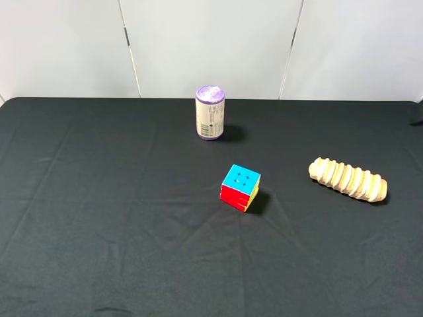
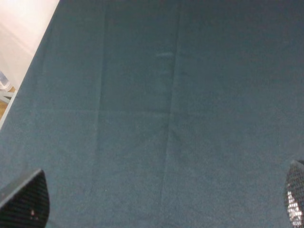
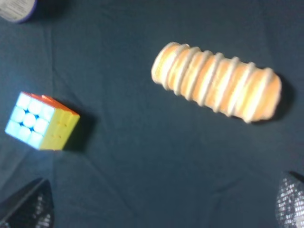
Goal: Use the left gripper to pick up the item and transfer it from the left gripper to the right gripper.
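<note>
Currently, scene: a black cloth tabletop (image 1: 99,218) seen from the high camera, with neither arm in that view.
Item: the item (image 1: 347,179), a tan ridged loaf of slice-like segments, lies on its side at the right of the high view, well apart from everything else.
Other things: a multicoloured cube (image 1: 240,188) sits near the centre; a purple-topped can (image 1: 210,112) stands upright behind it.
Left pincer: the left pincer (image 2: 161,202) shows two fingertips at the lower corners of its wrist view, spread wide, holding nothing, over bare cloth.
Right pincer: the right pincer (image 3: 161,204) is likewise spread wide and empty, looking down on the item.
Doing it well: the left arm probably needs a long reach across; closing across the loaf's narrow middle seems safest.
</note>
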`<state>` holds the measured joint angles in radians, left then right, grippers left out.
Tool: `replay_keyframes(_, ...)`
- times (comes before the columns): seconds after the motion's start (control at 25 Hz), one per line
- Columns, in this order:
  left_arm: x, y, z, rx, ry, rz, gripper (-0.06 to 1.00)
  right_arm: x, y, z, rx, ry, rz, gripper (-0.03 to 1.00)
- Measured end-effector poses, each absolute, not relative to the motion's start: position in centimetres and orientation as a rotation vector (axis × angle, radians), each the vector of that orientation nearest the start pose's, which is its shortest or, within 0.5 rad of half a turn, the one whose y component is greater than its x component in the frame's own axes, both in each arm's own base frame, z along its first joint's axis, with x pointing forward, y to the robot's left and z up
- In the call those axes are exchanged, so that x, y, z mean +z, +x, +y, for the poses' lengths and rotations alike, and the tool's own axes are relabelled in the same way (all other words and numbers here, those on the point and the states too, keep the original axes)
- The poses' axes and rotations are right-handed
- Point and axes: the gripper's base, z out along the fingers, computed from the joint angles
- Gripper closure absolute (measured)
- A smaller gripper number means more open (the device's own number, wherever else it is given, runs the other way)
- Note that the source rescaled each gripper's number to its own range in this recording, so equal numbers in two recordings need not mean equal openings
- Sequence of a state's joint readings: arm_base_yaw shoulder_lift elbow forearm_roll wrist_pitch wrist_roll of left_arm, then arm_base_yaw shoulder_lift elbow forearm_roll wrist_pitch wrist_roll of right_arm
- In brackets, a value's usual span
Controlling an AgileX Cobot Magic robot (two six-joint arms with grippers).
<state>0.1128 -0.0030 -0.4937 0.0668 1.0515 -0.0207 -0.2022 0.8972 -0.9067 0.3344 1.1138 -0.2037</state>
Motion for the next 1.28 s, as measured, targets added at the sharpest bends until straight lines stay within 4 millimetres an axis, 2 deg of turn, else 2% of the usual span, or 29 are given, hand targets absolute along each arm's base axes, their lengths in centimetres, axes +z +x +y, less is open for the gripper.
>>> replay_keyframes(0.12,27.6,-0.5,0.5,0.138,-0.139,2.035,-0.06,34.3,13.6,-0.2,0.244,0.077,2.506,-0.03)
replay_keyframes(0.36,27.6,-0.5,0.5,0.138,-0.139,2.035,-0.06,34.0,10.1,1.3,0.218,-0.084,2.505,-0.03)
replay_keyframes(0.68,27.6,-0.5,0.5,0.138,-0.139,2.035,-0.06,35.3,3.3,0.5,0.050,-0.067,2.265,-0.03)
replay_keyframes(0.76,27.6,-0.5,0.5,0.138,-0.139,2.035,-0.06,34.5,2.0,0.5,0.041,-0.066,2.217,-0.03)
replay_keyframes(0.92,27.6,-0.5,0.5,0.138,-0.139,2.035,-0.06,32.3,0.6,0.5,0.045,-0.040,2.121,-0.03)
replay_keyframes(1.12,27.6,-0.5,0.5,0.138,-0.139,2.035,-0.06,30.1,-0.5,0.4,0.047,-0.018,2.003,-0.03)
replay_keyframes(1.28,27.6,-0.5,0.5,0.138,-0.139,2.035,-0.06,28.4,-0.7,0.2,0.042,0.033,1.998,-0.03)
